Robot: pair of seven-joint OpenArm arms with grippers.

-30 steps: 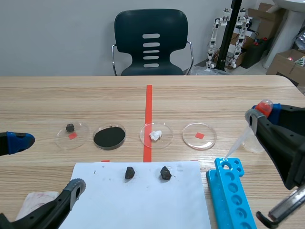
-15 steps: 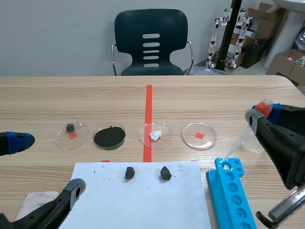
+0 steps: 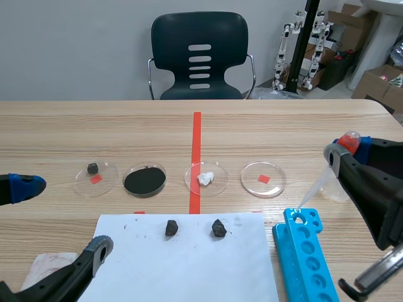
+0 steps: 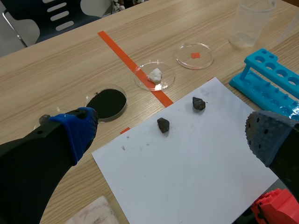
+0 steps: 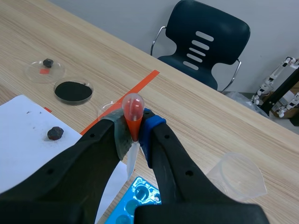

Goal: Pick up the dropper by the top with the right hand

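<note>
1. Paper sheet (image 3: 189, 264) lies nearest on the counter (image 3: 283, 135), with two dark stones (image 3: 171, 228) near its far edge. The left pincer (image 4: 170, 135) hovers over it, fingers spread wide and holding nothing.
2. Blue tube rack (image 3: 305, 258) sits just beside the sheet, on the right.
3. Right pincer (image 5: 134, 130), raised above the rack's far end, is clamped on the dropper (image 5: 132, 109) by its red bulb. The clear stem slants down toward the rack; whether the tip touches it cannot be told.
4. Clear cup (image 5: 238, 176) stands near the right pincer, and four shallow dishes (image 3: 262, 179) run in a row across the counter. A dark chair (image 3: 200, 53) waits behind.
5. Grasp by the top looks made and the dropper appears off the counter, so the pick-up seems all but done. Next move calls for a steady rise and a light squeeze, keeping the stem free of the rack.
</note>
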